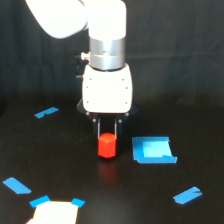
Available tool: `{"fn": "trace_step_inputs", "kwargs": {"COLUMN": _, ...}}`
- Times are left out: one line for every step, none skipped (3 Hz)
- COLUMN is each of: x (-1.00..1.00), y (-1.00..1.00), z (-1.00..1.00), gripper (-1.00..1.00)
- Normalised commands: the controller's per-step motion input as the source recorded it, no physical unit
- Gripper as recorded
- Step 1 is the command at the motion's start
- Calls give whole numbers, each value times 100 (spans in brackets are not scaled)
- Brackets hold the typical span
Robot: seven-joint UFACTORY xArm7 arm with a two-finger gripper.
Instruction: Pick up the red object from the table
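The gripper (107, 131), its thin dark fingers closed on the top of the faceted, glossy red object (106, 145), holds it above the matte black table (60, 160), beside a blue square patch (153, 150).

The red object (106, 145) is a small, bright red-orange stubby block with faceted sides, standing upright near the middle of the exterior view. Its top sits between the two dark fingers of the pincer (107, 131), which reach down on either side of it. Below it lies the black matte surface (75, 170); a faint reddish reflection shows there. Whether the block rests on it or hangs just above cannot be told.
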Motion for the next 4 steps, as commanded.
{"fn": "trace_step_inputs", "kwargs": {"x": 100, "y": -49, "z": 100, "gripper": -78}}
{"fn": "trace_step_inputs", "kwargs": {"x": 100, "y": -100, "z": -23, "gripper": 100}}
{"fn": "trace_step_inputs", "kwargs": {"x": 36, "y": -100, "z": -100, "gripper": 100}}
{"fn": "trace_step_inputs", "kwargs": {"x": 84, "y": -100, "z": -33, "gripper": -82}}
